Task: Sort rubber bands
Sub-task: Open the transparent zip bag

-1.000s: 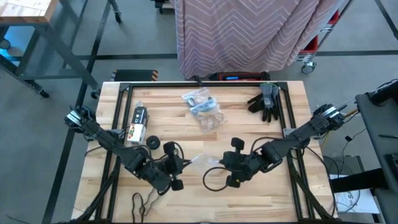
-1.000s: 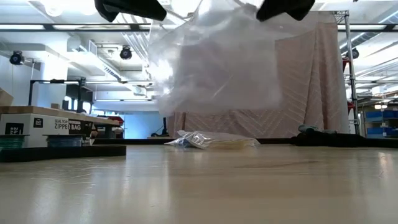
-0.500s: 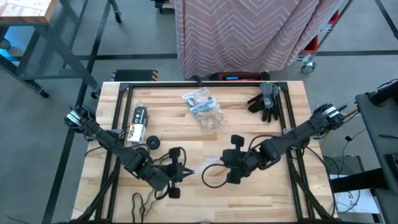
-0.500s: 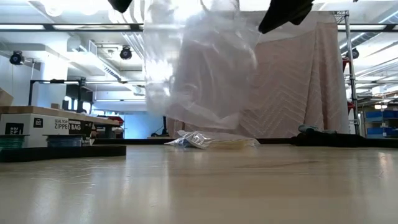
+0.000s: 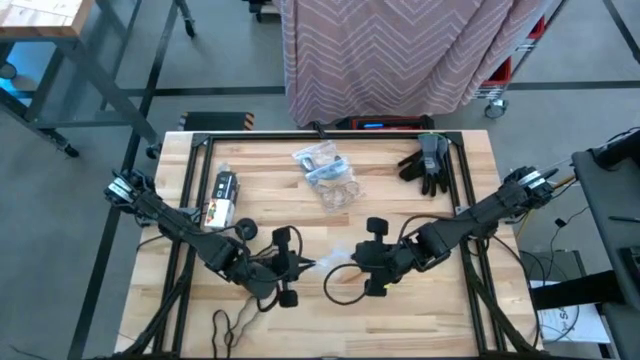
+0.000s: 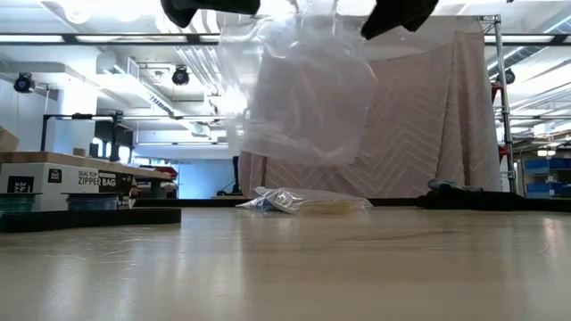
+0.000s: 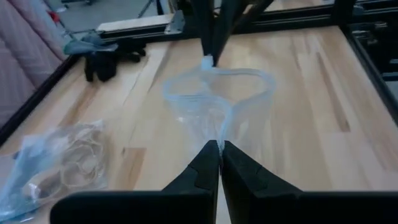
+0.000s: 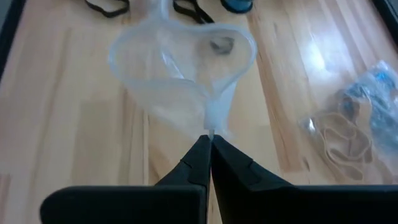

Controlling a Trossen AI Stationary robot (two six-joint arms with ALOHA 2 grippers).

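my left gripper point(image 7: 219, 146) pinched on one rim of the clear bag point(image 7: 217, 102) | my right gripper point(image 8: 207, 138) pinched on the opposite rim, bag mouth held open above the table point(image 5: 400, 200) between them | black rubber bands point(image 5: 345, 285) lie on the wood by my left arm; tan ones in a bag point(image 5: 335, 183) well beyond both grippers

Place: I work in an industrial lab or workshop.
Signs: my framed wooden bench point(image 5: 300, 195), concrete floor point(image 5: 100, 150), ceiling strip lights point(image 6: 89, 39), hanging chevron curtain point(image 6: 428, 134).
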